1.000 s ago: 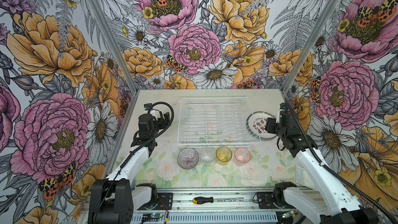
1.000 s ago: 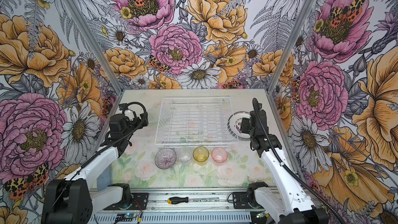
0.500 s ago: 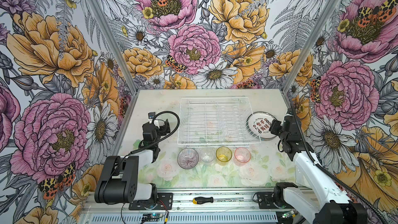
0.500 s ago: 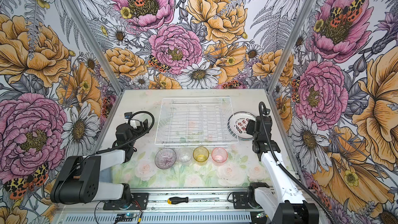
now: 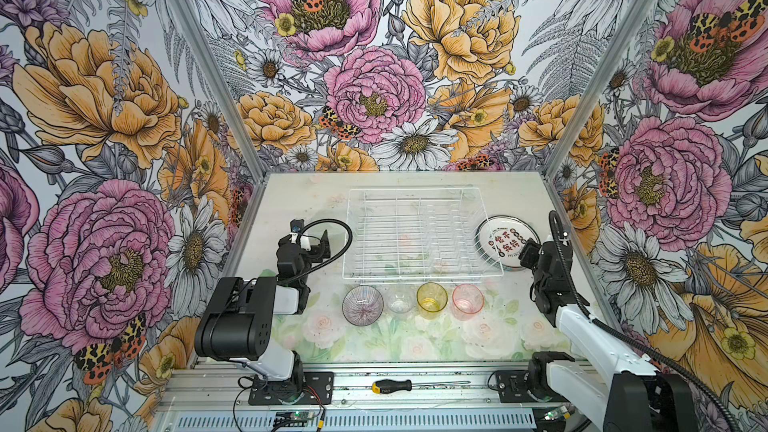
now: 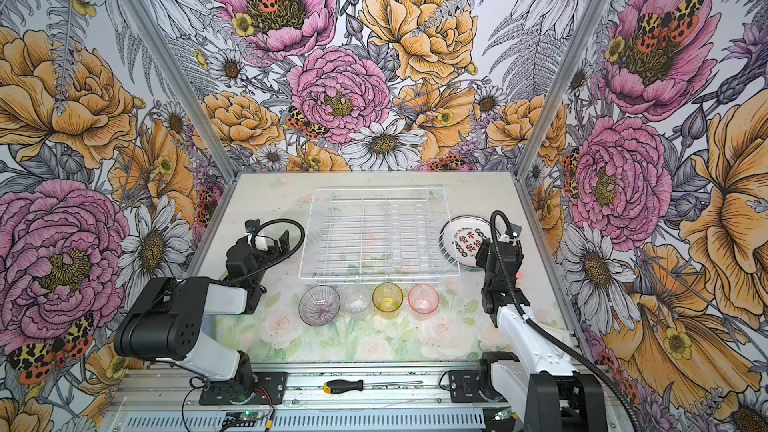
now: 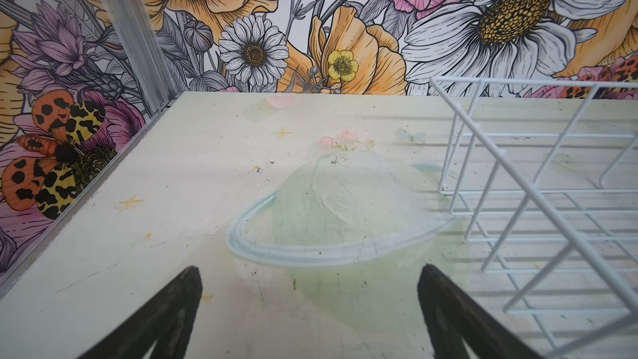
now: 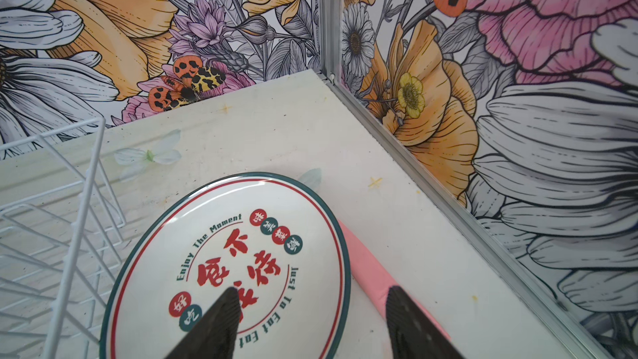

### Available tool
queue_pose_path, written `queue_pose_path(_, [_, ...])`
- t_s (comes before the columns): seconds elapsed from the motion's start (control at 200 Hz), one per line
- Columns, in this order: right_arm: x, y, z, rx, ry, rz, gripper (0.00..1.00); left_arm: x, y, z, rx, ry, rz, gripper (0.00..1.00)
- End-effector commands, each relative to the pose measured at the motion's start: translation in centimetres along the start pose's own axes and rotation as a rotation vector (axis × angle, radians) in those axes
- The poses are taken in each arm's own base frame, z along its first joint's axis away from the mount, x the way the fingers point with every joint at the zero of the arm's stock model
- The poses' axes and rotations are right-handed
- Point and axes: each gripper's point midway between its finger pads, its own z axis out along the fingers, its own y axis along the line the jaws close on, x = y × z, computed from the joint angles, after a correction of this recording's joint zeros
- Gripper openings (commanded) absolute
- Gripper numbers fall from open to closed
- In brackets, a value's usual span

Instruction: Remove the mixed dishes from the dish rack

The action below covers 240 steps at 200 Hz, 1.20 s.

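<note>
In both top views, your dish rack has the ribbed bowl and three tumblers lined along its near side, and a printed plate lying just right of it.

In the left wrist view, the left gripper gapes wide beside the rack, holding nothing.

In the right wrist view, the right gripper is spread above the plate's rim, gripping nothing.

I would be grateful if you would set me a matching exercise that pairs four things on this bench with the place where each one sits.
Things:
1. ribbed bowl
2. pink tumbler
3. printed plate
4. screwdriver

Places:
A. on the metal rail at the near edge
B. left end of the row in front of the dish rack, as both top views show it
C. right end of that row
D. on the table, beside the rack's right side

Pairs: 1-B, 2-C, 3-D, 4-A
</note>
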Motion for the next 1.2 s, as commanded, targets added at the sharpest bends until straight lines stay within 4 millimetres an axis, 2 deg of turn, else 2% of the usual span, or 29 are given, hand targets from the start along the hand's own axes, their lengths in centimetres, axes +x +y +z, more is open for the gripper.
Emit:
queue_pose_path(0.0, [-2.6, -0.5, 0.6, 0.038, -0.153, 0.027, 0.69, -1.7, -0.1, 0.2, 0.020, -0.055, 0.018, 0.99])
queue_pose_path(0.195, [-1.2, -0.2, 2.6, 0.039, -0.157, 0.019, 0.70, -1.7, -0.2, 0.2, 0.022, -0.057, 0.018, 0.99])
queue_pose_path(0.415, [-1.4, 0.8, 4.0, 0.006, -0.192, -0.002, 0.71, -1.7, -0.2, 0.2, 0.022, -0.056, 0.019, 0.99])
queue_pose_path(0.53, [-0.9, 2.6, 4.5, -0.058, -0.188, -0.059, 0.73, -1.7, -0.2, 0.2, 0.022, -0.055, 0.018, 0.99])
queue_pose_path(0.701, [-0.5, 4.0, 4.8, -0.126, -0.177, -0.096, 0.74, -1.7, -0.2, 0.2, 0.023, -0.057, 0.018, 0.99])
queue_pose_path(0.831, [0.7, 4.7, 5.4, -0.149, -0.154, -0.123, 0.81, -1.6, -0.1, 0.2, 0.022, -0.054, 0.017, 0.99])
queue_pose_path(0.911, [0.5, 4.6, 5.7, -0.132, -0.163, -0.123, 0.85, -1.6, -0.1, 0.2, 0.021, -0.054, 0.018, 0.99])
queue_pose_path(0.931, [0.6, 4.5, 5.7, -0.124, -0.146, -0.120, 0.89, -1.7, -0.1, 0.2, 0.021, -0.056, 0.018, 0.99])
queue_pose_path(0.941, [0.5, 4.4, 5.8, -0.120, -0.143, -0.118, 0.96, -1.7, -0.2, 0.2, 0.022, -0.056, 0.019, 0.99])
queue_pose_path(0.956, [0.5, 4.5, 5.8, -0.120, -0.144, -0.119, 0.99, -1.7, -0.2, 0.2, 0.023, -0.056, 0.019, 0.99])
queue_pose_path(1.196, [0.5, 4.6, 5.8, -0.120, -0.154, -0.133, 0.99, -1.7, -0.1, 0.4, 0.017, -0.047, 0.015, 0.99])
